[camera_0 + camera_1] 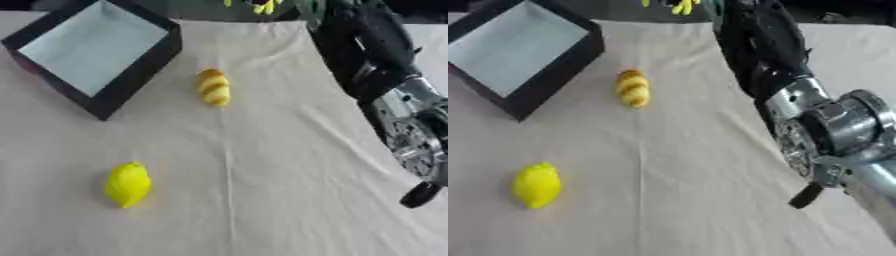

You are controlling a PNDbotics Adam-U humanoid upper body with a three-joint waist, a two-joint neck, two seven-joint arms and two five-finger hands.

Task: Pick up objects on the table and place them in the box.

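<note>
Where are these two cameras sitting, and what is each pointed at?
Left eye view: in the robot's head, looking down at the table, with the box, a striped yellow piece and the lemon; the right arm crosses the right edge.
Right eye view: same head, set slightly to the right; the arm looms larger.
Both share the same table, box and both objects; the hand is partly visible.

Cloth-covered table (262,190), black box (96,55) far left, striped bread roll (213,87), lemon (128,184) nearer

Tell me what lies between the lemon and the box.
Nothing: in the left eye view only bare cloth runs from the lemon up to the box. The striped bun sits off to the right.
</note>
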